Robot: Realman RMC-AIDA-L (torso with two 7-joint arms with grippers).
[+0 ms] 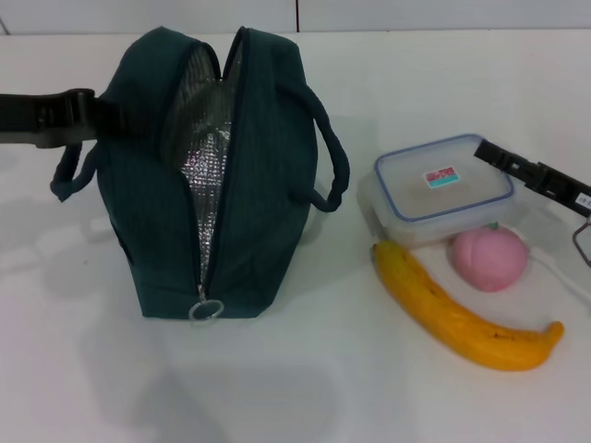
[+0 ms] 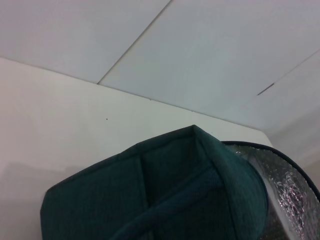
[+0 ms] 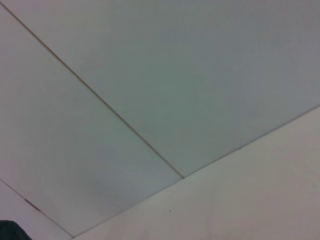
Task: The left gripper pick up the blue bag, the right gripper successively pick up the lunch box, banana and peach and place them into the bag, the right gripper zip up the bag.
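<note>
Reaching in from the robot's left, the left gripper (image 1: 90,115) is pressing against the upper left side of the blue bag (image 1: 268,221), right where one padded handle (image 1: 69,175) is looping down; it seems to be closing on fabric there, but its fingers are hiding behind the bag's edge, so I cannot tell whether they are actually clamping. The bag is standing upright on the white table (image 1: 305,388) at centre-left, its zipper gaping wide so the silver foil lining (image 1: 205,152) is showing, and the metal ring pull (image 1: 205,311) is hanging at the near bottom end. A second handle (image 1: 328,161) is arching off the bag's right side. In the left wrist view the bag's teal top (image 2: 165,190) is filling the lower part, with a strip of lining (image 2: 290,190) at the edge.

Right of the bag, the lunch box (image 1: 443,185) is lying flat with its lid on and its red sticker facing up. Just in front of it the peach (image 1: 488,259) is sitting, and the banana (image 1: 462,318) is curving along the near side, close to both.

At the box's far right corner, the right gripper (image 1: 531,171) is hovering, black and slim; whether its fingers are apart or together is not clear.
</note>
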